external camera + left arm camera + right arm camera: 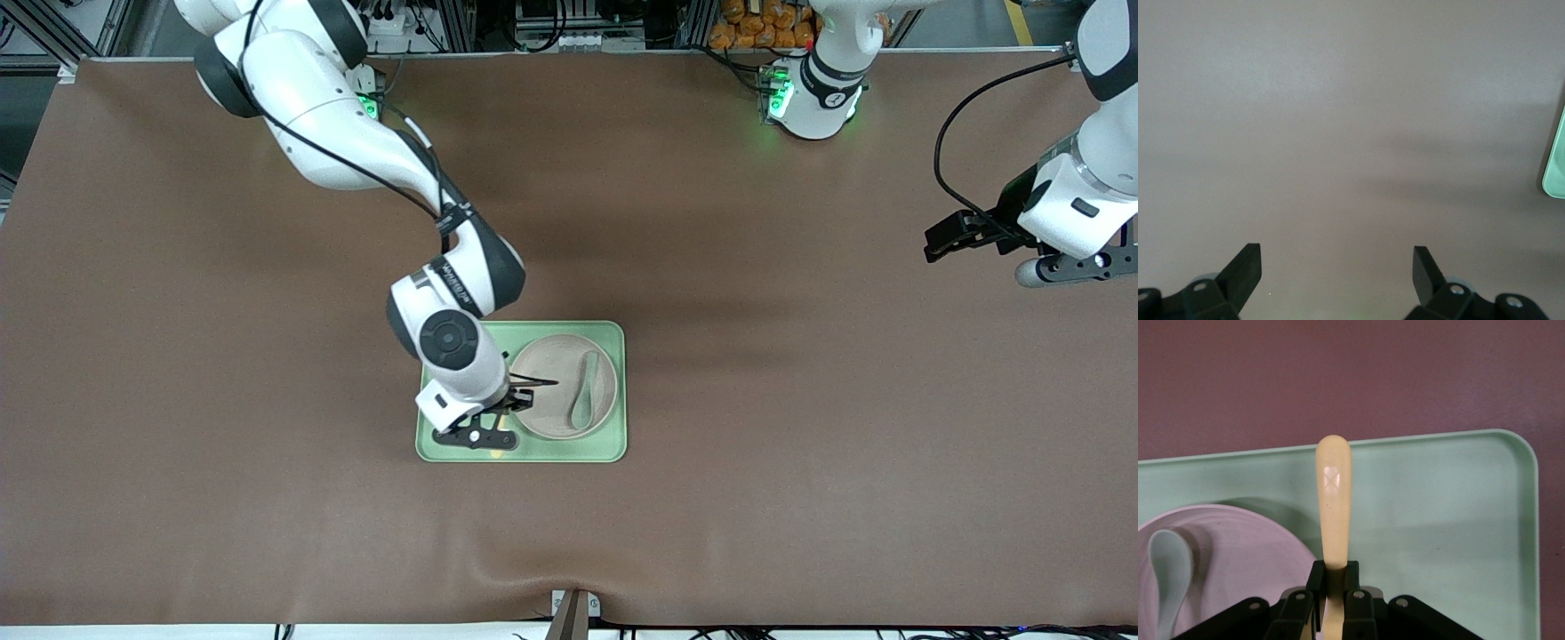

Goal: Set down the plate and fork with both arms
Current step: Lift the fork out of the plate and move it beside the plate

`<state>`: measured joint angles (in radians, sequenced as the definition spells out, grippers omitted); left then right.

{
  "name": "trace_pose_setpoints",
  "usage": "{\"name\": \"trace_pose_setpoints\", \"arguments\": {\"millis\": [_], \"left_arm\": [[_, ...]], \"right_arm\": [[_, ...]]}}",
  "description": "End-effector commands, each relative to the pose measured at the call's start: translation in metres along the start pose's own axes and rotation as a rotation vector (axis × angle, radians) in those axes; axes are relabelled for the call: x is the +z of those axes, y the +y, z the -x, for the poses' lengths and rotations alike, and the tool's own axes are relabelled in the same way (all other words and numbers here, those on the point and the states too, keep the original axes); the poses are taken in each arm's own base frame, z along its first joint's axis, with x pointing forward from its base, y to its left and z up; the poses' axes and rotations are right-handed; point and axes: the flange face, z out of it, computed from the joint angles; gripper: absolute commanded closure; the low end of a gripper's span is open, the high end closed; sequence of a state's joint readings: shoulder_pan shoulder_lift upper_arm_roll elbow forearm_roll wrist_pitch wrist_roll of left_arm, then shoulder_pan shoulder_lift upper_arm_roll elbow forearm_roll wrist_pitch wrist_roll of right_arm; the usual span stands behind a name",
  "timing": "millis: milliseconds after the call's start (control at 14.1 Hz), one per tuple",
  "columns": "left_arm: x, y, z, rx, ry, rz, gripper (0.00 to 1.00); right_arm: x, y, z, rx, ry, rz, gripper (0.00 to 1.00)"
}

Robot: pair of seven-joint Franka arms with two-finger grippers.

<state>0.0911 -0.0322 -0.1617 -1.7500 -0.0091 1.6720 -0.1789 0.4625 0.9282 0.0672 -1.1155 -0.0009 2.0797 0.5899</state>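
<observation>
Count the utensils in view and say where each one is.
2. The spoon lies in the plate on the green tray. The fork is clamped in the right gripper over the tray, beside the plate. None other shows.

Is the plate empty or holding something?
Holding something: a green spoon lies in the plate, which sits on the tray.

High front camera faces the robots; wrist cameras look down closely, sharing perhaps the tray (613, 391).
</observation>
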Motion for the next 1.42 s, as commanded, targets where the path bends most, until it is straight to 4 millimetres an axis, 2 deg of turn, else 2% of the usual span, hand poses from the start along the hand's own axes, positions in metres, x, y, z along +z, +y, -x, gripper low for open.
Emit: {"name": "trace_pose_setpoints", "arguments": {"millis": [0, 142, 354, 425, 638, 850, 921, 992, 1063, 1134, 1276, 1346], "left_arm": [[-0.014, 0.000, 0.014, -0.007, 0.031, 0.013, 0.00], [-0.017, 0.003, 0.015, -0.003, 0.040, 0.013, 0.00], [-0.017, 0.006, 0.016, 0.003, 0.042, 0.013, 0.00], [-0.017, 0.012, 0.017, 0.014, 0.042, 0.012, 0.00], [-0.016, 0.013, 0.018, 0.019, 0.040, 0.011, 0.00], [-0.025, 0.014, 0.023, 0.038, 0.061, -0.001, 0.00], [-0.031, 0.012, 0.026, 0.037, 0.072, -0.002, 0.00], [-0.034, 0.012, 0.027, 0.038, 0.078, -0.004, 0.00], [-0.038, 0.012, 0.029, 0.038, 0.087, -0.005, 0.00], [-0.041, 0.011, 0.029, 0.040, 0.092, -0.004, 0.00], [-0.046, 0.006, 0.028, 0.062, 0.102, -0.003, 0.00], [-0.053, 0.004, 0.028, 0.069, 0.110, -0.002, 0.00]], "right_arm": [[-0.004, 0.023, 0.008, -0.013, -0.065, -0.031, 0.91], [0.011, 0.034, 0.019, -0.036, -0.052, -0.031, 0.91], [0.031, 0.063, 0.037, -0.071, -0.022, -0.038, 0.91], [0.033, 0.067, 0.040, -0.070, -0.025, -0.035, 0.91], [0.044, 0.072, 0.046, -0.070, -0.024, -0.031, 0.91], [0.051, 0.074, 0.049, -0.069, 0.000, -0.042, 0.91], [0.051, 0.074, 0.049, -0.069, 0.000, -0.042, 0.88], [0.051, 0.074, 0.048, -0.067, 0.000, -0.043, 0.74], [0.052, 0.074, 0.049, -0.066, -0.004, -0.041, 0.51], [0.052, 0.074, 0.048, -0.066, -0.006, -0.040, 0.33], [0.050, 0.073, 0.047, -0.061, -0.005, -0.041, 0.24], [0.043, 0.070, 0.042, -0.063, 0.010, -0.050, 0.16]]}}
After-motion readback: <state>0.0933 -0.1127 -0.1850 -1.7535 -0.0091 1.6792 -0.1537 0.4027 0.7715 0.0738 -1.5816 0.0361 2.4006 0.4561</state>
